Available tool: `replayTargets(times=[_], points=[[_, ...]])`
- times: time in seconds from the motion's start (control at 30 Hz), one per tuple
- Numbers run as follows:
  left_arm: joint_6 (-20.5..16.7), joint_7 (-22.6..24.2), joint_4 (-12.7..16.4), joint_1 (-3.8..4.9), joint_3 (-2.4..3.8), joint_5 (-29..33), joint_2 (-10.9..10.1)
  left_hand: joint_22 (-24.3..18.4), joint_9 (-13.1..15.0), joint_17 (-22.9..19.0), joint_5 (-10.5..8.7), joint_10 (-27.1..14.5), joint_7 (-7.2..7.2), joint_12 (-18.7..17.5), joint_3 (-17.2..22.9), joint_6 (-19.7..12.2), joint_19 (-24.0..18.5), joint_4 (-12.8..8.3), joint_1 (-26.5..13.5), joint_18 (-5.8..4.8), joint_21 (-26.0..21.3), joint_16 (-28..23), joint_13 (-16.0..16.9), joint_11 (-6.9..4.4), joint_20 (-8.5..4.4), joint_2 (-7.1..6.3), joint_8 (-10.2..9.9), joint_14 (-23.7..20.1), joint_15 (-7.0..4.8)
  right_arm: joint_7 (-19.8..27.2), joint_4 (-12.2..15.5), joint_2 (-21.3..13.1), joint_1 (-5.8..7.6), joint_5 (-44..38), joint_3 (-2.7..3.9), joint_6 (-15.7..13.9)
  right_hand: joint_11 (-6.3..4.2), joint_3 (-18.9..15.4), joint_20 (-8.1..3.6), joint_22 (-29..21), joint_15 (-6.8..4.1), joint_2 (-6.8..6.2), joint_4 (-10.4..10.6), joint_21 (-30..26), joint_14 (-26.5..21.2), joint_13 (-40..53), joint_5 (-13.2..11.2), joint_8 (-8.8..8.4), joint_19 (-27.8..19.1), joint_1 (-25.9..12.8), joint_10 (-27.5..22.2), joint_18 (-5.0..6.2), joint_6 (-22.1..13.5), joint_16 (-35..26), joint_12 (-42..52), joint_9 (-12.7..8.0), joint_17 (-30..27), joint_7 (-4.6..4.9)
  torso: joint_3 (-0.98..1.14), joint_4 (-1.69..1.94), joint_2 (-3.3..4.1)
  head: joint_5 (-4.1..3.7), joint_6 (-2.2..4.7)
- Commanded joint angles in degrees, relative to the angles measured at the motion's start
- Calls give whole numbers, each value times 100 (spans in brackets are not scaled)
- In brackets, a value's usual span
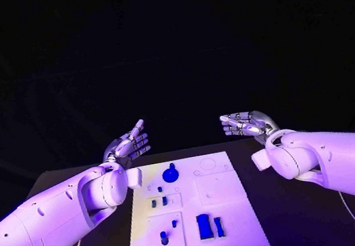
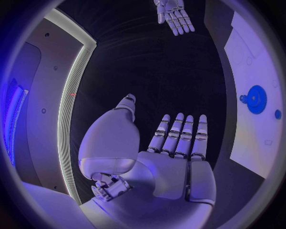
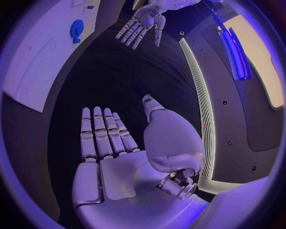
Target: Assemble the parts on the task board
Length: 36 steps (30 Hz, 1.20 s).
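The white task board (image 1: 226,217) lies flat in the middle of the black table. A round blue gear-like part (image 1: 171,174) sits near the middle of its far edge, small blue pieces (image 1: 159,201) lie at mid-left, and two blue blocks (image 1: 209,225) stand near the front. My left hand (image 1: 129,146) floats above the table beyond the board's far left corner, fingers straight and apart, holding nothing. My right hand (image 1: 245,125) hovers beyond the far right corner, also flat and empty. The left wrist view shows the open left hand (image 2: 173,143), the gear (image 2: 257,99) and the right hand (image 2: 173,14).
The black table (image 1: 76,178) extends around the board on both sides. My white forearms (image 1: 56,220) come in low over the table's left and right edges. The board (image 3: 47,57) and its gear (image 3: 76,29) appear in the right wrist view, with the left hand (image 3: 142,24) opposite.
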Motion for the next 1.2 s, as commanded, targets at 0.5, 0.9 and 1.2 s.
replayTargets(times=[0.5,0.9,1.2], points=[[-2057,1020,1496,-504,109,-729,-421,-995,-75,-71,-735,-2010,-237,-84,-10,-1892,-1571,-671,-3394,-175,-87,-83,-75,-735,-701,495,-86,-1734,-733,1026,1601,-263,-635,1118,509,-1817,-667,-581,-1034,-1432,-570,89,-618,-86,-2436,-156,-854,-101,-1911,-3486,-2478,-788,-2224,-103,-99,-704,-561,-823,73,70,-35,33,45],[-2075,1028,1511,-509,110,-735,-425,-995,-75,-71,-1195,-2507,-237,-84,-10,-2359,-1971,-1108,-4228,-175,-87,-83,-75,-735,-1135,495,-86,-2162,-733,1026,1602,-263,-636,1118,510,-1818,-667,-581,-1034,-1786,-570,89,-618,-86,-3039,-156,-854,-101,-2376,-4345,-3090,-788,-2776,-103,-99,-704,-561,-823,73,70,-35,33,45],[-2075,1028,1511,-509,110,-735,-425,-995,-75,-71,-1195,-2737,-237,-84,-10,-2585,-2139,-1108,-4644,-175,-87,-83,-75,-735,-1135,495,-86,-2368,-733,1026,1602,-263,-636,1118,510,-1818,-667,-581,-1034,-2332,-570,89,-618,-86,-3339,-156,-854,-101,-2608,-4773,-3397,-788,-3052,-103,-99,-704,-561,-823,73,70,-35,33,45]])
